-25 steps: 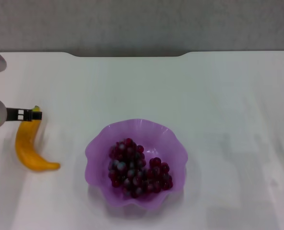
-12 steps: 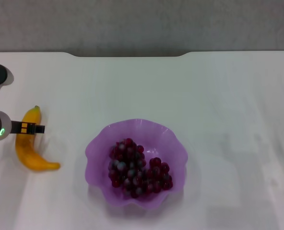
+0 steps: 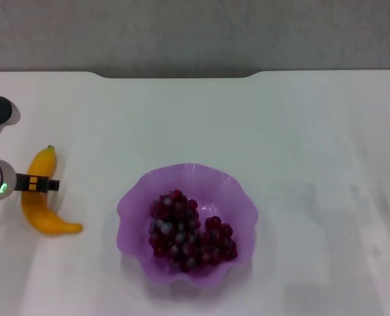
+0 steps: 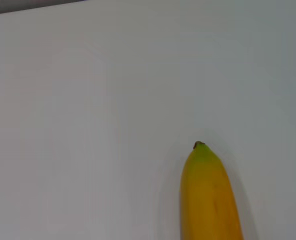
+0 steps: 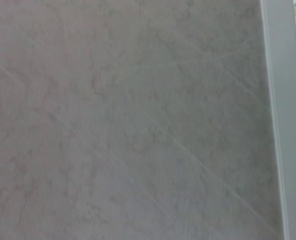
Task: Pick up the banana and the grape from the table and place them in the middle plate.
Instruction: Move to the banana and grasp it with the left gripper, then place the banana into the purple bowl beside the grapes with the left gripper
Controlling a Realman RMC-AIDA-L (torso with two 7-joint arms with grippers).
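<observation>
The banana (image 3: 38, 201) lies on the table (image 3: 300, 131) at the left edge of the head frame, a little below mid-height. Its green stem tip points toward the top of the frame and its body curves down and to the right, ending in a blunt yellow-orange end at its lower right. In the left wrist frame the banana (image 4: 208, 197) enters from the lower edge, right of centre, stem end up, with bare white table (image 4: 88, 125) all around it.

The left gripper (image 3: 42, 184) reaches in from the left edge and sits over the banana's middle, crossing it. Only a dark tip with yellow marks and a grey wrist with a green light show; I cannot tell whether the fingers are apart or together, or whether they touch the fruit.

The grape (image 3: 188, 230) bunch already lies inside the plate (image 3: 132, 204), which stands low in the frame, just left of centre and well to the right of the banana. The dark red-purple berries fill the plate's floor, within the wavy rim.

The right gripper is not seen; its wrist frame shows mostly a pale mottled surface (image 5: 128, 120).
</observation>
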